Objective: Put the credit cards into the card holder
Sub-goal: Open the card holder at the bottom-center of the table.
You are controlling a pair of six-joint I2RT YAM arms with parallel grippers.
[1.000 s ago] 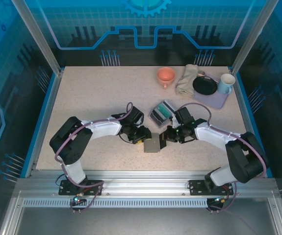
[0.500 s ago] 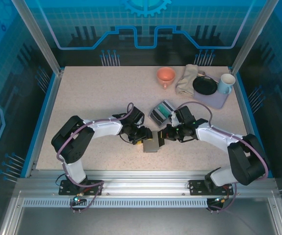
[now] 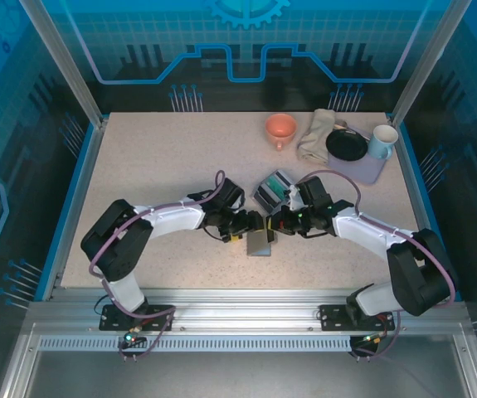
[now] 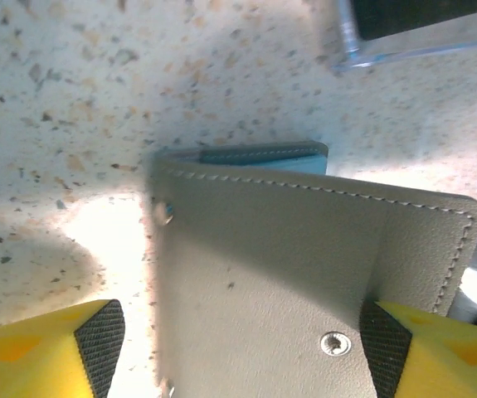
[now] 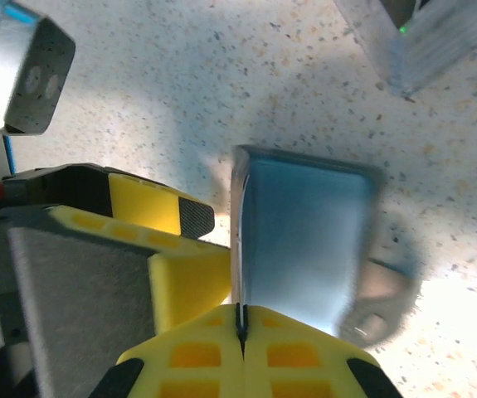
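Your right claw (image 5: 240,327) pinches the grey stitched-leather card holder (image 4: 288,249) by its flap; your left claw (image 4: 238,352), released, straddles it.

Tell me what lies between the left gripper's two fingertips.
The grey card holder fills the gap between the yellow fingertips of the open left gripper, shown in the left wrist view.

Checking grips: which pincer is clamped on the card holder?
The right pincer, pressed shut on the card holder's blue-lined flap; the left pincer stands open.
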